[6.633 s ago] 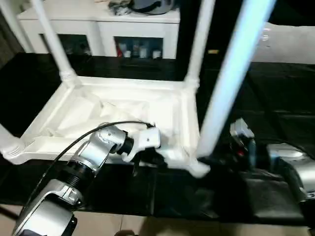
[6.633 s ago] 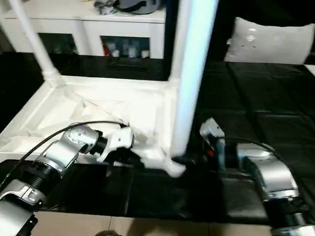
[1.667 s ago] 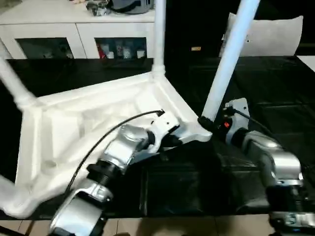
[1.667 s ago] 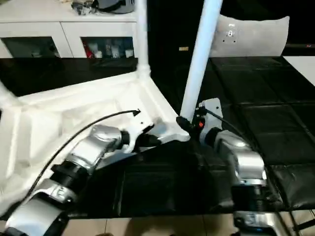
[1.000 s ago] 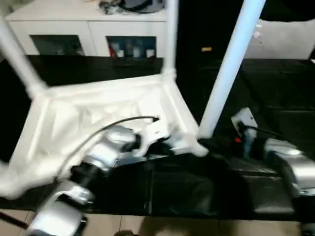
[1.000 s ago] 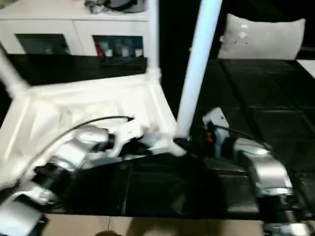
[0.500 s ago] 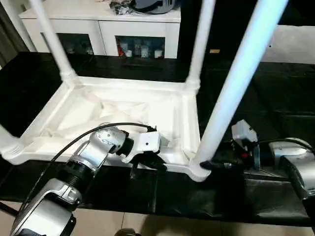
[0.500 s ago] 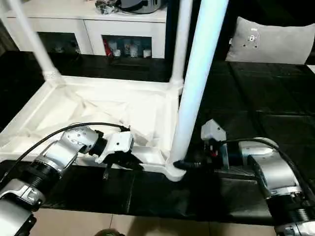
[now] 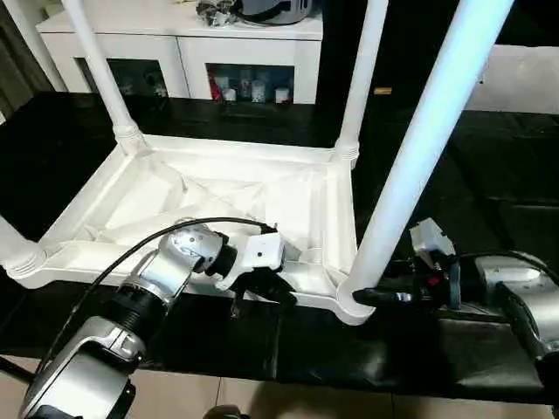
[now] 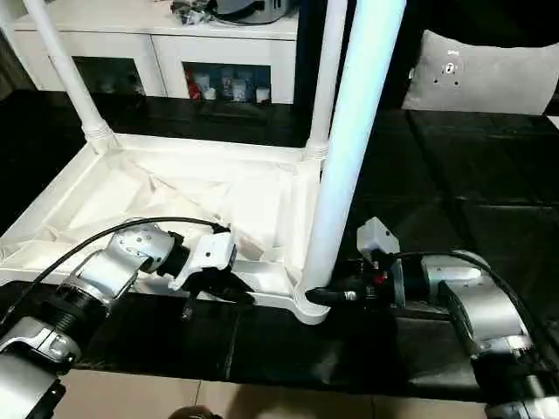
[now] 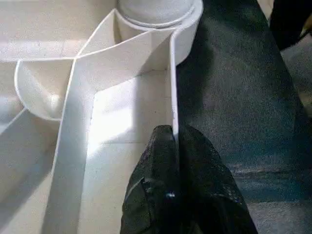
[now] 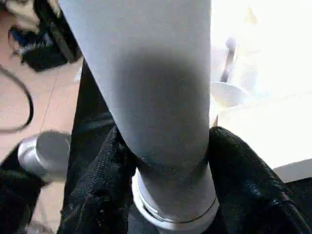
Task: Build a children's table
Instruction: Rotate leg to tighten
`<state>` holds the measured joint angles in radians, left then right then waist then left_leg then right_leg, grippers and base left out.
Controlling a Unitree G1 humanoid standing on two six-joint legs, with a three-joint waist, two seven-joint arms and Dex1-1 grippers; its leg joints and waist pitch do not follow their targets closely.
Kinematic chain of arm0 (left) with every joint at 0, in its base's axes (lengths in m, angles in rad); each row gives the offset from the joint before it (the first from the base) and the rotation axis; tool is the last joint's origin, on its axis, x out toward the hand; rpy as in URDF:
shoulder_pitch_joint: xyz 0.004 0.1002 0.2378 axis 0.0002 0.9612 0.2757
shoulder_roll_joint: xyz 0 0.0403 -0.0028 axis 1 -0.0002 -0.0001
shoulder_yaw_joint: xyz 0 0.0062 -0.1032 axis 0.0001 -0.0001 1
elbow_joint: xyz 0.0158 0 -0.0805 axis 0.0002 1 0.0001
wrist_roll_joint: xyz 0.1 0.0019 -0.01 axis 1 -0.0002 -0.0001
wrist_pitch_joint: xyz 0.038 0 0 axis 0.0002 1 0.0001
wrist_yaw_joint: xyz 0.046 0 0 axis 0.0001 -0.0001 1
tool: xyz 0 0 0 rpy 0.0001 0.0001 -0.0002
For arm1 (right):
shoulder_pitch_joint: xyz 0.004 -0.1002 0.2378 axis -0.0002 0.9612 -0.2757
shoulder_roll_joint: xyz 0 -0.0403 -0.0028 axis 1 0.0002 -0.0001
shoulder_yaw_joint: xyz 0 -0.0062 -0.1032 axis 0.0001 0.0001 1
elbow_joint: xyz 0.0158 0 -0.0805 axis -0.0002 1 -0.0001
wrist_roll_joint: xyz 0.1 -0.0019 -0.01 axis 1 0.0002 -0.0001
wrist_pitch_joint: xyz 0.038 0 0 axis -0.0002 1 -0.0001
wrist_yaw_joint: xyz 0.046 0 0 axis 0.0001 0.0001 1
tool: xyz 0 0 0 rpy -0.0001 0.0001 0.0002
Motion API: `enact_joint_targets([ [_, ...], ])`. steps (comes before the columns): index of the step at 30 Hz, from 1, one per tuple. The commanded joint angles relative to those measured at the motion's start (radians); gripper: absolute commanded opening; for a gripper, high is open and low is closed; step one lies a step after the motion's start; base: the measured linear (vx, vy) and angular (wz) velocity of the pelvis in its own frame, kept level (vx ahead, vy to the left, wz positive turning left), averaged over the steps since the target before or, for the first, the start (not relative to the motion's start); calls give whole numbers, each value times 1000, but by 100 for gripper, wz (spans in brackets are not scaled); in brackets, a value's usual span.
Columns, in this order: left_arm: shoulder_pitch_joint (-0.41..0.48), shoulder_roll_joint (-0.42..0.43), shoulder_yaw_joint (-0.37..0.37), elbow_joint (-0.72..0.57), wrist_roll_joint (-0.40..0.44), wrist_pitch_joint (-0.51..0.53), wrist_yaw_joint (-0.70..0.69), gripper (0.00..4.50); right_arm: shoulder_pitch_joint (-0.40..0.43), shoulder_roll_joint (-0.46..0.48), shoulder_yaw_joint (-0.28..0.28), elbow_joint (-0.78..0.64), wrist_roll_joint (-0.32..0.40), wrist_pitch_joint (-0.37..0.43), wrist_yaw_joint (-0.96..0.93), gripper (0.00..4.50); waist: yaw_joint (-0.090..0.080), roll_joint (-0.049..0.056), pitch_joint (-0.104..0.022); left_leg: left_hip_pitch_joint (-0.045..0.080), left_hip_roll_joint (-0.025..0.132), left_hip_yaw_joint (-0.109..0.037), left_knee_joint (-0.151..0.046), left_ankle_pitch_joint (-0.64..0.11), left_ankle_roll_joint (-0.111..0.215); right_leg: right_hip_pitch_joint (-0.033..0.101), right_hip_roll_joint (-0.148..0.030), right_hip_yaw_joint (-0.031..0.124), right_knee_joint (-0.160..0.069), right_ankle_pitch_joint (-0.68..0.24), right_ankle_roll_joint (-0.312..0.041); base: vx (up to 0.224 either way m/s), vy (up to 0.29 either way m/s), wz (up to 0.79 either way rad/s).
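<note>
The children's table point(image 9: 218, 196) lies upside down on the black worktable, its ribbed underside facing up. White legs stand in its corner sockets, the near-right leg point(image 9: 419, 148) rising tall in front of me. My left gripper point(image 9: 262, 288) is shut on the top's near rim point(image 11: 171, 87), one finger on each side of the thin wall, close to a round socket point(image 11: 156, 14). My right gripper point(image 9: 367, 297) reaches in from the right at the foot of the near-right leg point(image 12: 151, 87). Its black fingers point(image 12: 102, 180) press against both sides of the tube just above the socket.
The black-covered worktable point(image 9: 489, 175) stretches away to the right and behind. A white cabinet point(image 9: 183, 39) with clutter on top stands at the back, and a grey cushion point(image 10: 472, 74) lies at the back right. Beige floor point(image 9: 262, 397) borders the worktable's near edge.
My right gripper's fingers have closed in on the foot of the near-right leg. The left gripper keeps its hold on the rim. The view has steadied after swinging.
</note>
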<state>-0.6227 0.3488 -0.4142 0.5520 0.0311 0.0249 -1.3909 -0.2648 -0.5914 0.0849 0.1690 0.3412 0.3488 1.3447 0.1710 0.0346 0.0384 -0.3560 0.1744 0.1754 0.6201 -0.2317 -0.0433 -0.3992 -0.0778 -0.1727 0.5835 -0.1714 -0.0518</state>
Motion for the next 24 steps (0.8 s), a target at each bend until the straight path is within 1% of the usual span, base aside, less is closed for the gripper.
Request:
enact_joint_targets([
  [1,-6,-30,0,-36,-17,19,29,0,1,30,10,-51,65,46,-3,193,-5,-16,-72,2,82,-29,-65,-1,113,66,-111,82,-65,-231,-75,0,0,0],
  [2,-11,-69,18,-47,-12,103,112,0,-18,109,-15,-68,52,122,-169,193,-11,-17,-68,3,79,-26,-69,-16,95,66,-106,83,-71,-270,-63,0,0,0],
  [3,-13,-93,27,-53,-9,147,159,0,-30,157,-24,-73,30,152,-274,193,-13,-15,-64,4,79,-28,-71,-21,86,63,-107,80,-77,-292,-62,0,0,0],
  [4,-17,-109,32,-49,-3,164,193,0,-38,178,-28,-64,13,158,-324,193,-20,-17,-61,11,71,-27,-73,-59,59,62,-108,74,-92,-370,-40,0,0,0],
  [5,-21,-125,37,-44,1,182,225,0,-46,200,-32,-53,-4,166,-373,193,-30,-19,-60,8,59,-26,-73,-78,40,67,-107,68,-101,-426,-12,0,0,0],
  [6,-26,-142,41,-37,4,195,252,0,-55,221,-36,-42,-18,173,-418,193,-35,-19,-60,8,58,-25,-73,-82,37,68,-106,68,-104,-440,1,0,0,0],
  [7,-31,-160,44,-28,7,206,281,0,-64,245,-41,-29,-31,179,-465,193,-46,-18,-57,9,59,-27,-74,-88,38,65,-102,64,-110,-457,16,0,0,0],
  [8,-38,-189,47,-13,11,221,320,0,-76,283,-50,-11,-52,193,-541,193,-55,-14,-57,11,61,-28,-73,-104,35,64,-102,60,-116,-470,24,0,0,0],
  [9,-41,-204,49,-8,13,231,338,0,-81,304,-56,-5,-64,204,-583,193,-64,-15,-58,11,61,-29,-74,-109,34,65,-102,58,-118,-469,23,0,0,0],
  [10,-47,-229,56,3,17,246,373,0,-90,337,-70,7,-82,223,-655,193,-80,-16,-59,9,60,-33,-74,-108,28,66,-104,56,-120,-450,18,0,0,0],
  [11,-50,-238,59,8,18,252,388,0,-93,350,-77,12,-89,232,-685,193,-80,-16,-59,9,60,-33,-74,-108,28,66,-104,56,-120,-450,18,0,0,0],
  [12,-60,-271,72,21,24,269,444,0,-100,384,-93,22,-98,245,-750,193,-85,-18,-62,5,57,-33,-74,-100,35,73,-106,59,-116,-436,20,0,0,0],
  [13,-73,-309,91,39,28,287,515,0,-104,416,-110,33,-111,244,-818,193,-89,-17,-61,7,55,-30,-72,-84,42,66,-103,63,-115,-421,11,0,0,0],
  [14,-73,-310,92,39,28,288,516,0,-104,417,-110,34,-112,244,-820,193,-88,-17,-63,8,57,-31,-73,-72,45,68,-105,64,-113,-409,4,0,0,0],
  [15,-76,-333,96,45,37,291,554,0,-103,443,-137,35,-91,252,-849,228,-85,-17,-64,7,56,-30,-72,-63,52,70,-106,65,-111,-396,3,0,0,0],
  [16,-76,-345,97,46,46,290,575,0,-100,456,-149,26,-87,261,-873,262,-83,-14,-64,5,62,-32,-74,-50,65,70,-106,69,-105,-363,-6,0,0,0],
  [17,-76,-345,97,46,46,290,575,0,-100,456,-149,26,-87,261,-873,262,-83,-14,-64,5,62,-32,-74,-50,65,70,-106,69,-105,-363,-6,0,0,0],
  [18,-72,-345,88,46,56,279,575,0,-92,460,-156,7,-89,274,-889,262,-80,-12,-66,5,65,-33,-74,-42,71,71,-107,72,-100,-336,-14,0,0,0],
  [19,-67,-337,75,46,66,257,566,0,-83,460,-161,-12,-95,286,-897,273,-79,-10,-65,5,67,-34,-75,-39,76,71,-107,74,-98,-313,-22,0,0,0],
  [20,-62,-322,65,46,73,236,549,0,-73,452,-162,-29,-93,284,-882,289,-79,-11,-66,5,67,-34,-76,-39,77,71,-108,74,-95,-301,-27,0,0,0],
  [21,-62,-322,65,46,73,236,549,0,-73,452,-162,-29,-93,284,-882,289,-77,-5,-65,6,67,-35,-76,-43,77,71,-109,74,-96,-300,-29,0,0,0],
  [22,-60,-312,59,47,77,225,540,0,-67,448,-162,-43,-91,284,-877,308,-78,-8,-64,7,68,-33,-77,-56,75,71,-109,75,-98,-310,-27,0,0,0],
  [23,-54,-294,55,45,80,207,524,0,-54,436,-160,-64,-86,278,-858,312,-76,-2,-63,8,66,-34,-78,-68,71,71,-109,74,-100,-322,-25,0,0,0],
  [24,-52,-279,52,48,85,193,517,0,-43,422,-159,-82,-83,277,-847,318,-77,-4,-63,8,66,-32,-78,-72,70,72,-109,75,-102,-326,-21,0,0,0],
])
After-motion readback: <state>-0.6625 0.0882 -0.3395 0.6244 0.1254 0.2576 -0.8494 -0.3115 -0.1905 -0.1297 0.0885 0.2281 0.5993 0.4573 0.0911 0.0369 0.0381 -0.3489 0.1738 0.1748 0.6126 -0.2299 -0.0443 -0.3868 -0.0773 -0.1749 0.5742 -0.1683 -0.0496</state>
